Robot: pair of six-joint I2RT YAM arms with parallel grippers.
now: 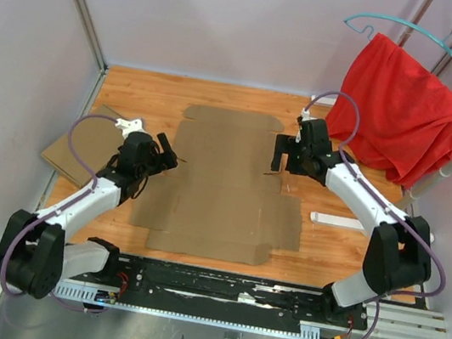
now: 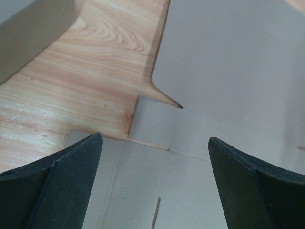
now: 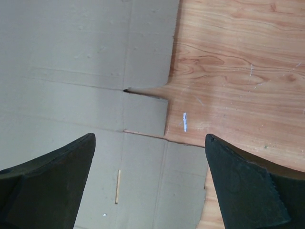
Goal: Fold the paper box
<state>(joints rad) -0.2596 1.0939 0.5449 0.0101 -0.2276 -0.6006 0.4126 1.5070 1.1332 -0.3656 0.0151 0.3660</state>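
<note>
paper box (image 1: 223, 190): we see plain dull brown
table (image 1: 136, 88): we see orange-tan wood grain
cloth (image 1: 403, 111): we see bright red
hanger (image 1: 420, 30): we see teal

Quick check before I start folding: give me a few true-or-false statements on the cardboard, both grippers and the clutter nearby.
1. The paper box lies flat and unfolded on the table. True.
2. The left gripper is shut on a flap. False: it is open over the box's left edge, holding nothing.
3. The right gripper is open over the box's right edge. True.
4. The red cloth lies on the paper box. False: it hangs on a hanger at the back right, apart from the box.
</note>
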